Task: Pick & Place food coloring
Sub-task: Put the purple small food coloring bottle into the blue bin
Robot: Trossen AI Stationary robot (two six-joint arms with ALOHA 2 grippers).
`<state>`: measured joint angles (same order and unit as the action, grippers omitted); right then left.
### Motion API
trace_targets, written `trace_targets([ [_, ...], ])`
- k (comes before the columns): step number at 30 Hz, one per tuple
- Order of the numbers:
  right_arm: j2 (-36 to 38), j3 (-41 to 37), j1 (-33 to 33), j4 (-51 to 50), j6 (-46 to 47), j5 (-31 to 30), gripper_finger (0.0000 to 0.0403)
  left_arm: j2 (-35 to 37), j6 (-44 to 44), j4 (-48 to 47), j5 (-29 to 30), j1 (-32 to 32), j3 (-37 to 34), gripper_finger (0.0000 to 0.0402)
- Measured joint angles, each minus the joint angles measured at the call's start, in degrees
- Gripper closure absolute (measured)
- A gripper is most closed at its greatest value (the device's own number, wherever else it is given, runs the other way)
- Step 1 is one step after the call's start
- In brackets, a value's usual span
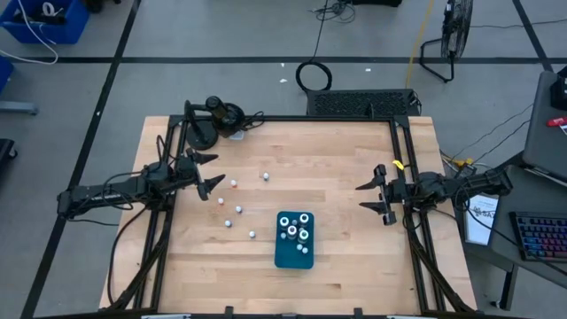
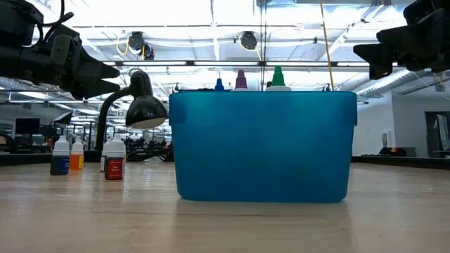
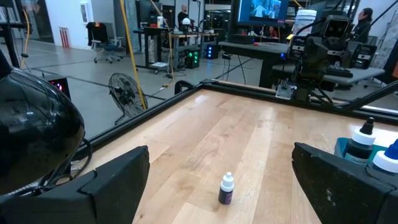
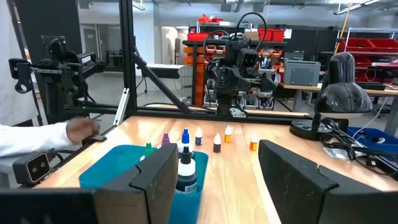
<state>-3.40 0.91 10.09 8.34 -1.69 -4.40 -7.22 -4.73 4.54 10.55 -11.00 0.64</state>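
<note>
White-capped food coloring (image 1: 235, 184) beside left hand (image 1: 207, 172)

Even overhead light in the high view, only soft shadows on the desk (image 1: 328, 186). Low view is backlit: ceiling fixtures (image 2: 242, 40) blow out, near desk edge blurs. Left wrist view: dark fingers (image 3: 109, 180) are soft up close. Right wrist view: a person's hand (image 4: 81, 129) is motion-blurred.

2 dark arms (image 1: 106, 192), black cables along links; blunt black wedge fingers (image 3: 112, 180); yellow tag (image 1: 398, 165).
</note>
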Motion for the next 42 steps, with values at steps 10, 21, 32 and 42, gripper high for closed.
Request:
trace_targets([
  [10, 0.0, -0.04, 0.0, 0.0, -0.02, 0.0, 0.019, 0.0, 0.0, 0.0, 0.0, 0.0, 0.0, 0.0011],
  [21, 0.0, -0.04, 0.0, 0.0, -0.02, -0.02, 0.019, -0.02, -21.15, 0.97, -2.62, 0.0, 0.0, 0.0011],
  [32, 0.0, -0.07, 0.0, 0.0, -0.02, -0.02, 0.019, -0.4, -17.35, 0.19, -2.9, 0.0, 0.0, 0.0011],
  [42, 0.0, -0.07, 0.0, 0.0, -0.03, -0.04, 0.019, -7.65, -25.89, -1.81, -4.19, -0.02, 4.88, 0.0011],
])
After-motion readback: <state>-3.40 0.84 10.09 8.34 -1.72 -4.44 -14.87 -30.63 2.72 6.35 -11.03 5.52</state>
